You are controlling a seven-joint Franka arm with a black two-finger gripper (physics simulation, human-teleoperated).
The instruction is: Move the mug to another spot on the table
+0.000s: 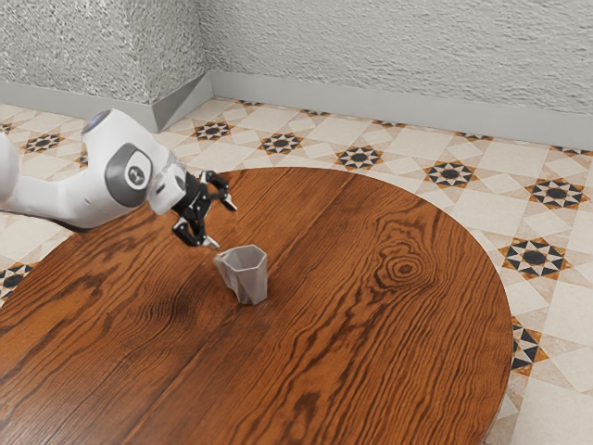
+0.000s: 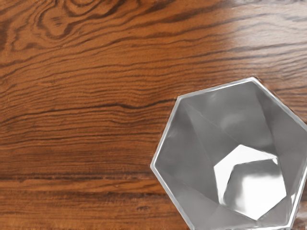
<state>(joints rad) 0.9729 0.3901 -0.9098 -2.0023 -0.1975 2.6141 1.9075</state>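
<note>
upright grey faceted mug (image 1: 245, 273) on table (image 1: 389, 352)

White, grey-jointed arm (image 1: 93, 185) — black gripper (image 1: 220, 224)

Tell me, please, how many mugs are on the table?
1. The grey faceted mug stands upright on the round wooden table, just below the open black fingers, in the exterior view's left half.

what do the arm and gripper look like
The arm is glossy white with fat, rounded links and a round grey joint cap ringed in dark. The gripper is black and angular, with two thin jaws tipped pale.
</note>
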